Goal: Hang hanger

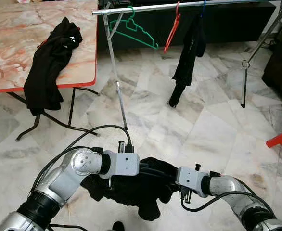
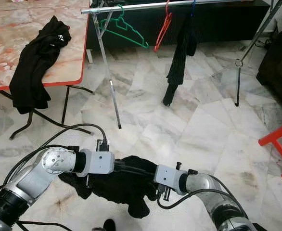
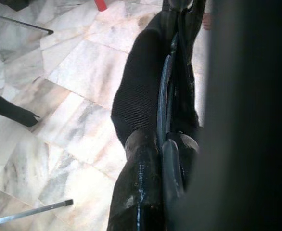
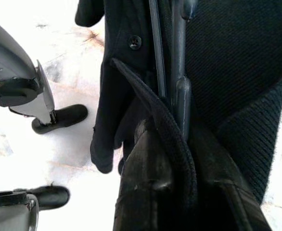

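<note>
a black garment (image 1: pixel 131 185) on a hanger (image 4: pixel 177 72) is gripped by both the left gripper (image 3: pixel 162 159) and right gripper (image 4: pixel 179 120), near, to be carried to the far rail (image 1: pixel 179 6).

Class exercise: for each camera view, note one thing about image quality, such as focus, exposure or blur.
Left eye view: evenly lit and sharp, the green hanger on the rail crisp. Right eye view: the same. Left wrist view: a wide dark out-of-focus band down one side; the black garment near the lens is soft. Right wrist view: the marble floor is overexposed to near white, while the garment's knit weave stays sharp.
</note>
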{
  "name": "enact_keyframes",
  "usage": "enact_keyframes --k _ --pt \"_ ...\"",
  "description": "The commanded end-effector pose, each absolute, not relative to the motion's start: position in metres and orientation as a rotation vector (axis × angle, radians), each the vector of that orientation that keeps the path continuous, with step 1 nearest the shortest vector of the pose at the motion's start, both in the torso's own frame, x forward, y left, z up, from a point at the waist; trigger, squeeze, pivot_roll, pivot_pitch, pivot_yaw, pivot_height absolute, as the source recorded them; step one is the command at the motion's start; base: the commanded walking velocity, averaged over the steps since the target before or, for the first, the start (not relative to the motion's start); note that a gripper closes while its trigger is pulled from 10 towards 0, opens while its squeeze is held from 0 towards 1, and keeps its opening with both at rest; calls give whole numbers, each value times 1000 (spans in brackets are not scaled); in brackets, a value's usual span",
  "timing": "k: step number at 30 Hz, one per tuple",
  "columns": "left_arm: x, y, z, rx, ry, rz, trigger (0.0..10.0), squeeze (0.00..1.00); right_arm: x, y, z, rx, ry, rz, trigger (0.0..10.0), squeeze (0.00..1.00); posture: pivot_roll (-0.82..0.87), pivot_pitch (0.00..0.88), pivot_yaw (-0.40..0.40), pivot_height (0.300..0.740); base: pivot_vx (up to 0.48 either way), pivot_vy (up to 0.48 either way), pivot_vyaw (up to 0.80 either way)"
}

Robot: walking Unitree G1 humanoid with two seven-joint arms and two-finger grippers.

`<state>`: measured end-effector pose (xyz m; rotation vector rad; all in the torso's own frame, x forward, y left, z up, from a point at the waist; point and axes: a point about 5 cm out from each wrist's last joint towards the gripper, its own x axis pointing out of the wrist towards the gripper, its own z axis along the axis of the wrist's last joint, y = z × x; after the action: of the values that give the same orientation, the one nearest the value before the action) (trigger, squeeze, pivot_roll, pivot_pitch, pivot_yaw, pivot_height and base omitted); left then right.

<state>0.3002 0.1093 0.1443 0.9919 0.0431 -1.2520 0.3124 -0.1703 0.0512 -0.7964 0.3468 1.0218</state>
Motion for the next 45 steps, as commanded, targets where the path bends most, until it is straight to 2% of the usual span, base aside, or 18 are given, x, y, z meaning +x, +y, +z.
enact_keyframes --k 1,19,20,22,23,27,28,29,30,37,43,45 --pt "297 112 138 998 76 -1268 0 0 315 -160 60 -813 264 1059 0 0 79 222 9 740 0 0 0" --pt "294 121 130 923 159 -1299 0 0 317 -153 61 -806 256 1058 0 0 85 208 13 740 0 0 0" --pt "295 126 127 926 191 -1294 0 0 318 -152 62 -804 243 1054 9373 0 86 208 13 740 0 0 0" --pt "295 127 126 932 202 -1293 0 0 318 -151 62 -804 239 1051 9373 0 86 208 13 740 0 0 0" --pt "295 132 123 943 232 -1281 0 0 318 -150 63 -790 241 1063 10000 0 82 211 14 740 0 0 0" --pt "295 140 114 985 281 -1252 0 0 312 -148 60 -732 298 1167 10000 0 82 210 13 740 0 0 0" --pt "296 141 113 994 280 -1244 0 0 311 -148 59 -724 307 1182 10000 584 82 210 13 740 0 0 0" --pt "297 142 112 1006 281 -1230 0 0 310 -147 59 -717 311 1201 10000 584 82 210 13 740 0 0 0" --pt "298 144 109 1034 289 -1207 0 0 308 -145 58 -699 321 1237 10000 1000 78 211 12 740 0 0 0" --pt "297 145 103 982 326 -1183 0 0 307 -143 61 -687 330 1281 10000 1000 80 211 11 740 0 0 0" --pt "296 156 88 978 413 -1135 0 0 325 -144 82 -647 199 1118 10000 1000 72 216 13 740 0 0 0" --pt "299 155 87 861 429 -1061 0 0 335 -151 91 -651 149 957 10000 1000 69 217 10 740 0 0 0"
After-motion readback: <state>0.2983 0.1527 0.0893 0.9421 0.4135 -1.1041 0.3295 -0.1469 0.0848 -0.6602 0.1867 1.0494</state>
